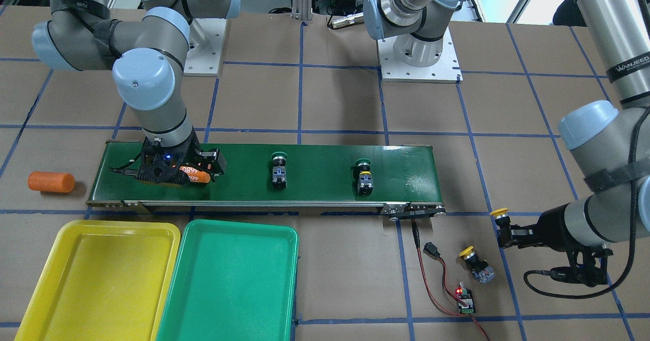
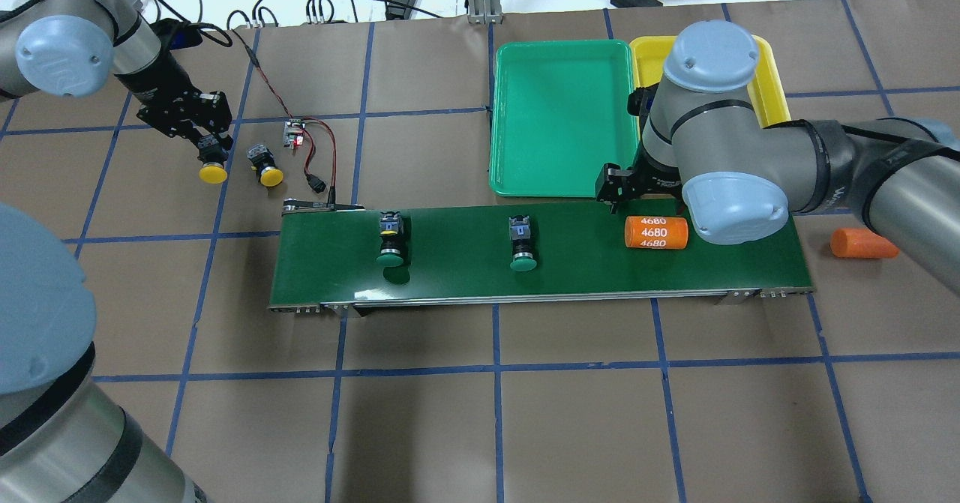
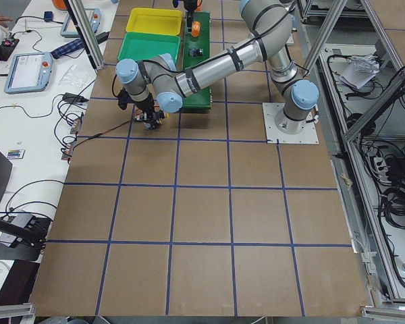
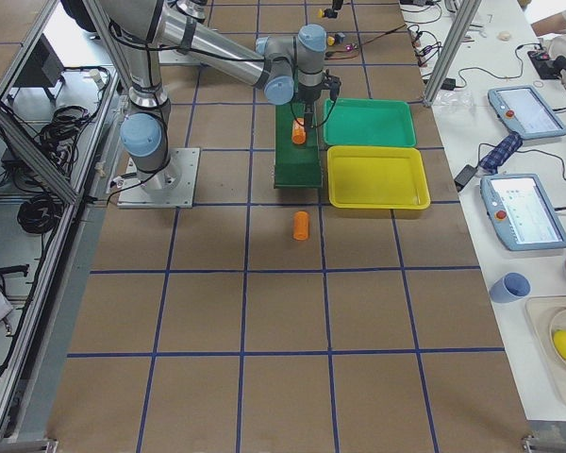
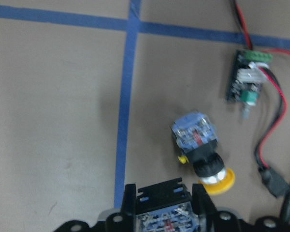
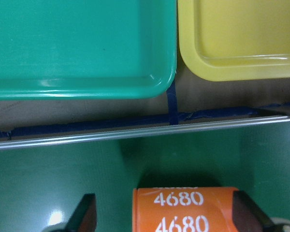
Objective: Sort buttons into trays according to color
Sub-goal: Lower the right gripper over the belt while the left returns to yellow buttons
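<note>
My left gripper (image 5: 166,212) is shut on a yellow button (image 1: 500,215) and holds it above the table beyond the belt's end. Close beside it, a second yellow button (image 5: 200,145) lies on its side on the paper. Two green buttons (image 2: 391,241) (image 2: 523,244) lie apart on the dark conveyor belt (image 1: 315,178). My right gripper (image 6: 166,212) is open low over the belt's other end, its fingers on either side of an orange cylinder marked 4680 (image 2: 656,232). The green tray (image 1: 228,280) and the yellow tray (image 1: 96,275) sit side by side past the belt, with nothing in them.
Another orange cylinder (image 1: 51,182) lies on the table off the belt's end near my right arm. A small circuit board (image 5: 249,77) with red-black wires sits close to the loose yellow button. Blue tape lines grid the brown table.
</note>
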{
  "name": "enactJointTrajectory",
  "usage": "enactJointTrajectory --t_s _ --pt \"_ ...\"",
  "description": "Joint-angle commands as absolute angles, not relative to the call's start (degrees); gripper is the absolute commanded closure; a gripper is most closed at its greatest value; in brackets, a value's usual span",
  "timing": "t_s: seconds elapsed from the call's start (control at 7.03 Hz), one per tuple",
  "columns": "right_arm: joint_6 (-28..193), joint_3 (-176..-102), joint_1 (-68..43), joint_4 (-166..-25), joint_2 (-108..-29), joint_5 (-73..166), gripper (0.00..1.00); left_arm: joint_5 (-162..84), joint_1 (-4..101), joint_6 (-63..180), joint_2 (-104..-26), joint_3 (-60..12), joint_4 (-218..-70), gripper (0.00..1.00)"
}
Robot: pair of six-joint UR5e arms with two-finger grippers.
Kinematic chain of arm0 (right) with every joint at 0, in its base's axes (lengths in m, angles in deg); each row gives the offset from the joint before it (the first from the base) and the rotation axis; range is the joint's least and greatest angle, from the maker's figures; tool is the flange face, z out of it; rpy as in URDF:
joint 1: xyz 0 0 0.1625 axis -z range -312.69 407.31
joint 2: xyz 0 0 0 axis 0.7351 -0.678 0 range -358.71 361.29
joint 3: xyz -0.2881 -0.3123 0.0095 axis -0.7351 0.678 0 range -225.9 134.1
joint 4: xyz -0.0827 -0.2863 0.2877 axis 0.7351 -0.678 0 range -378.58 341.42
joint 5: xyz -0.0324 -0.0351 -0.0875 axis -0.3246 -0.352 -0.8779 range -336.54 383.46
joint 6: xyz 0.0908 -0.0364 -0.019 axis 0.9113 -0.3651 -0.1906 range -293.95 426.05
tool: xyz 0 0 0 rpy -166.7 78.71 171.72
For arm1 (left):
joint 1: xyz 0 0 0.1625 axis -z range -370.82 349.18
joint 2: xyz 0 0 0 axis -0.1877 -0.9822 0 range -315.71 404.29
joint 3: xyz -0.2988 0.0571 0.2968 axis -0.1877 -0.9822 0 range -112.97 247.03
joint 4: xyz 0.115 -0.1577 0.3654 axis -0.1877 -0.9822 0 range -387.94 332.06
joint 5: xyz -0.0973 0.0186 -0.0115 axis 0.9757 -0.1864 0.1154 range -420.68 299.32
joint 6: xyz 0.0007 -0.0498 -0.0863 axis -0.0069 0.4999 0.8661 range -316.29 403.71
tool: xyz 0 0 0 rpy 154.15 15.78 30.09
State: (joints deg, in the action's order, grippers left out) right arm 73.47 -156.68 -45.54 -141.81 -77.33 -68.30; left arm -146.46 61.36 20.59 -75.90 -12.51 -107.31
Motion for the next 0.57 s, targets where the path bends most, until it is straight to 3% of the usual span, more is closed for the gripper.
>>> enactJointTrajectory --t_s 0.0,0.43 --pt "73.61 -157.70 -45.59 -142.42 -77.38 -68.30 0.00 -146.55 66.24 15.24 -71.83 -17.14 -108.36 1.00" --pt "73.52 -157.70 -45.68 -142.33 -78.08 -68.30 0.00 -145.76 68.20 12.16 -67.79 -24.00 -107.83 1.00"
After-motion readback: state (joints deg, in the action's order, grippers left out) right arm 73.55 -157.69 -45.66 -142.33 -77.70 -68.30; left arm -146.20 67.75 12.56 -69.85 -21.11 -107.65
